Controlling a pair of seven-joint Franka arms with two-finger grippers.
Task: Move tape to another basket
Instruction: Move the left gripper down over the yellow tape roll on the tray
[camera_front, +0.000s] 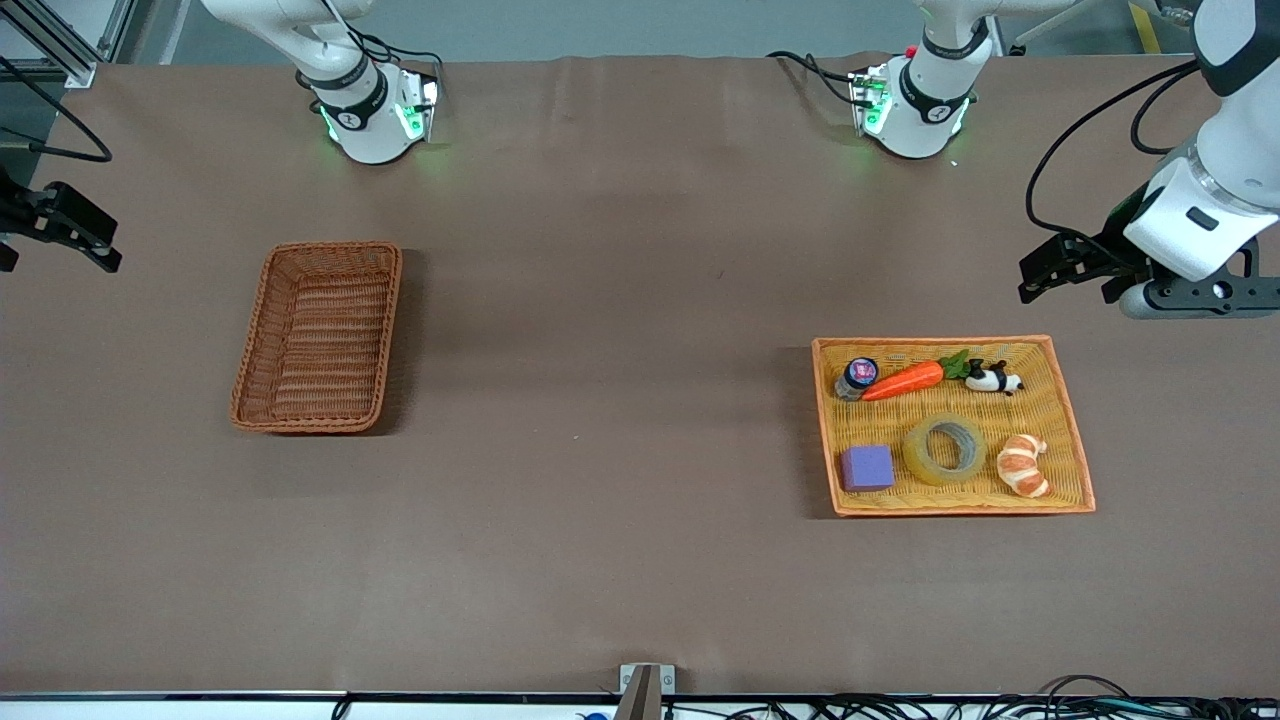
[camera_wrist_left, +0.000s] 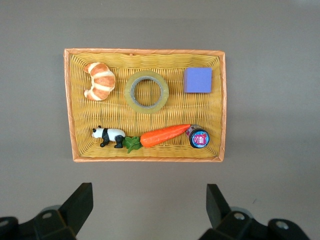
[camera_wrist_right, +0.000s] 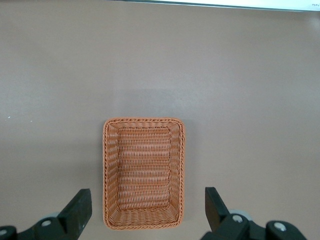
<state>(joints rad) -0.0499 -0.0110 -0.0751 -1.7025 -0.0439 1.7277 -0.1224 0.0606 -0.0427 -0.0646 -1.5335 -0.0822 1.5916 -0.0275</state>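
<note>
Where the tape (camera_front: 945, 449) lies decides the move: flat in the yellow tray basket (camera_front: 1068, 420), toward the left arm's end of the table, between the purple block (camera_front: 866, 467) and the croissant (camera_front: 1022, 464), and nearer the front camera than the carrot (camera_front: 902, 380), the pink-lidded jar (camera_front: 859, 375) and the panda figure (camera_front: 993, 378). Ring-shaped, hole upward, it has no long axis to align to; a grip across the wall, one finger inside the core, looks workable from any angle. Left gripper (camera_front: 1065, 268): in the air just outside the tray's rim on the side away from the front camera, fingers spread wide, holding nothing; the left wrist view shows the tape (camera_wrist_left: 146, 91) ahead of the fingers, with the carrot's row between. Right gripper (camera_front: 60, 228): waiting at the right arm's end of the table, fingers wide apart, empty, well apart from the tape. Brown wicker basket (camera_front: 318, 338): empty, toward the right arm's end, well apart from the tray. Judgement: left arm is much the nearer for the pick; the carry runs lengthwise along the table.
</note>
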